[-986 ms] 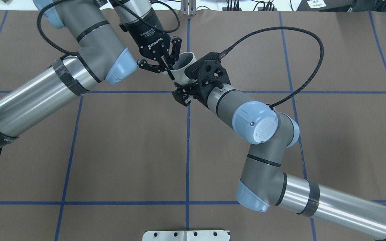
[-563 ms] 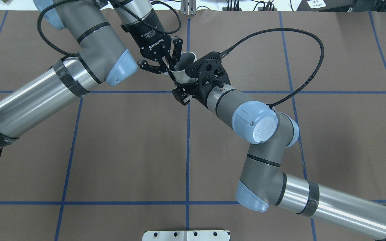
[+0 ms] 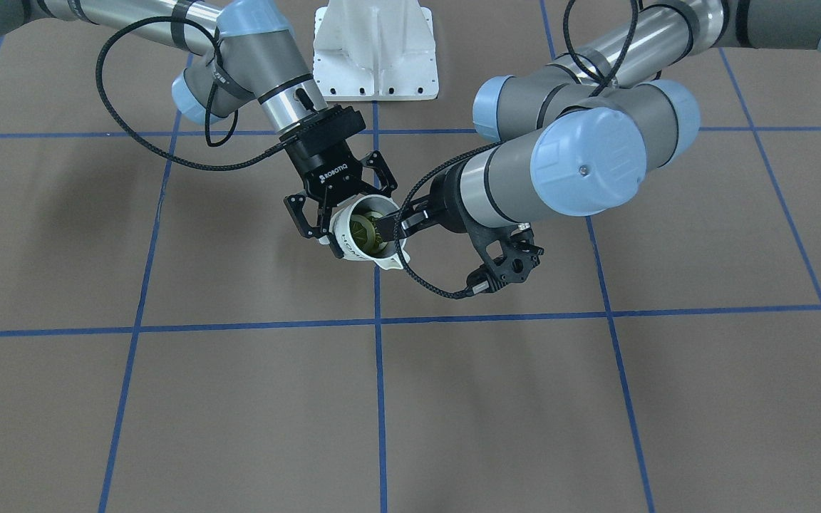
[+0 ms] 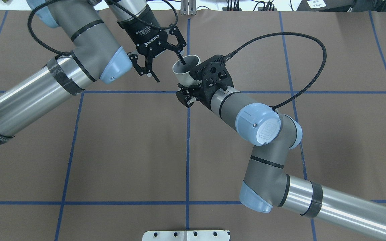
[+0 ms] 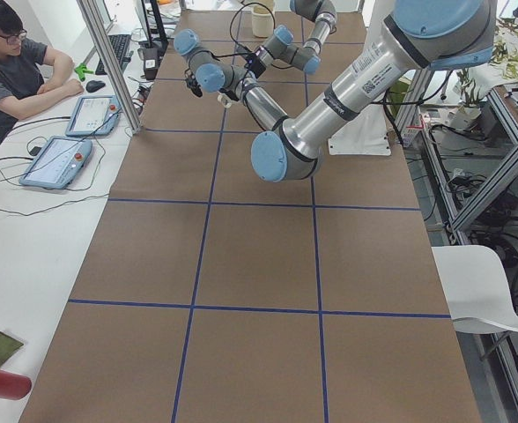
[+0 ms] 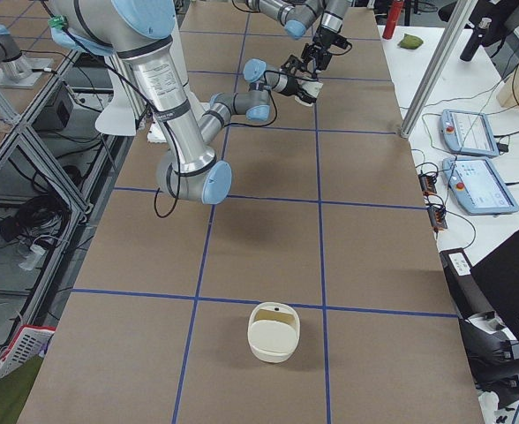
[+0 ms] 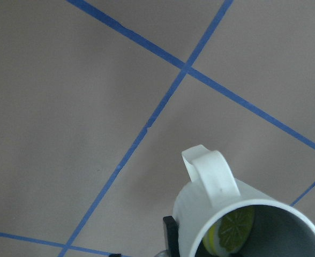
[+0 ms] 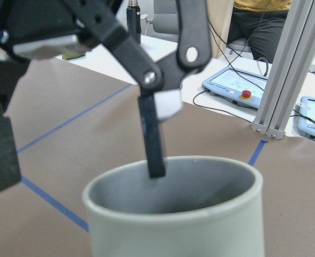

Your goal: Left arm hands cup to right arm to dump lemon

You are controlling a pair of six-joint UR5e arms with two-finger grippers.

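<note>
The white cup (image 4: 181, 76) hangs above the table's far middle, mouth up and slightly tilted. My right gripper (image 3: 352, 217) is shut on its body from the side. The lemon (image 3: 366, 231) lies inside the cup and also shows in the left wrist view (image 7: 233, 231) under the handle (image 7: 211, 174). My left gripper (image 4: 169, 71) is open. One of its fingers (image 8: 152, 139) reaches down into the cup's mouth without gripping, and the other stands outside the wall. The cup's rim (image 8: 179, 176) fills the right wrist view.
The brown table (image 4: 126, 144) carries a blue tape grid. A cream container (image 6: 274, 331) stands near the table's end on my right. The white base plate (image 3: 375, 50) sits at the robot side. An operator (image 5: 12, 62) and tablets are beside the far edge.
My left gripper has opened, let go of the cup's rim and drawn back a little to the left. The cup stays in my right gripper.
</note>
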